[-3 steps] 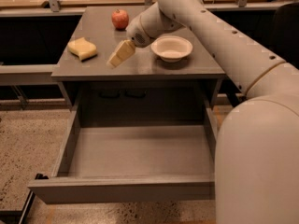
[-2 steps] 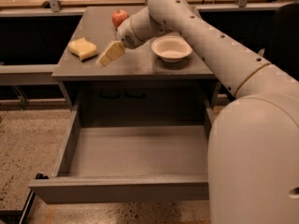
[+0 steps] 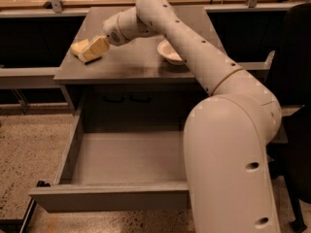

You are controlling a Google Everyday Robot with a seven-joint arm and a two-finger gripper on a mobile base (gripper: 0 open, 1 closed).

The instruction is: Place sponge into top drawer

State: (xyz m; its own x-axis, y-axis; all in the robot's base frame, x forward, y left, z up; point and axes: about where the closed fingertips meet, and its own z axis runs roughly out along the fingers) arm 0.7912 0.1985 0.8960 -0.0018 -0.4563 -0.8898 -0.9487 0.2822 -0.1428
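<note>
The tool [image 3: 95, 49], upper left of the frame, covers the right part of the sponge [image 3: 77, 46]. The arm [image 3: 194, 52] hides the right half of the bowl [image 3: 165, 52] and the drawer's [image 3: 112, 198] right side. The lower edge cuts off the arm.

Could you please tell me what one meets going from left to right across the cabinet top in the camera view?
sponge → gripper, right against the sponge's right side → white bowl
</note>
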